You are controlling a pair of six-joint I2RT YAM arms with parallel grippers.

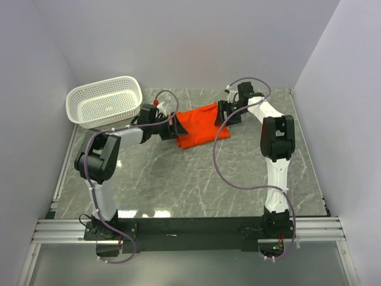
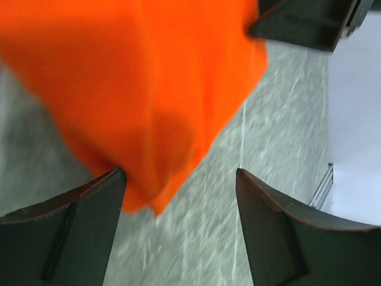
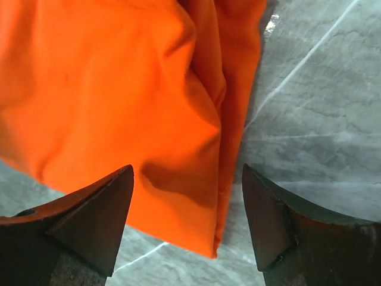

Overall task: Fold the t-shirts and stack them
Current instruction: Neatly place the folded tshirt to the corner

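The orange-red t-shirt [image 1: 199,124] lay folded into a rough rectangle on the grey marble table [image 1: 178,179]. It sat between the two grippers, with its long axis running from the left gripper [image 1: 176,127] to the right gripper [image 1: 223,113] and its right end tilted slightly away from the arm bases.

In the left wrist view, the left gripper [image 2: 180,173] had its jaws spread wide. A blurred corner of the t-shirt [image 2: 137,89] pointed down into the gap, close against the left finger [image 2: 59,232], and was not pinched.

The right gripper [image 3: 187,170] was also spread wide. A folded edge of the t-shirt [image 3: 107,89] reached in between its fingers, with the creases running away from the hand.

A white basket [image 1: 104,101] stood just beyond the left arm.
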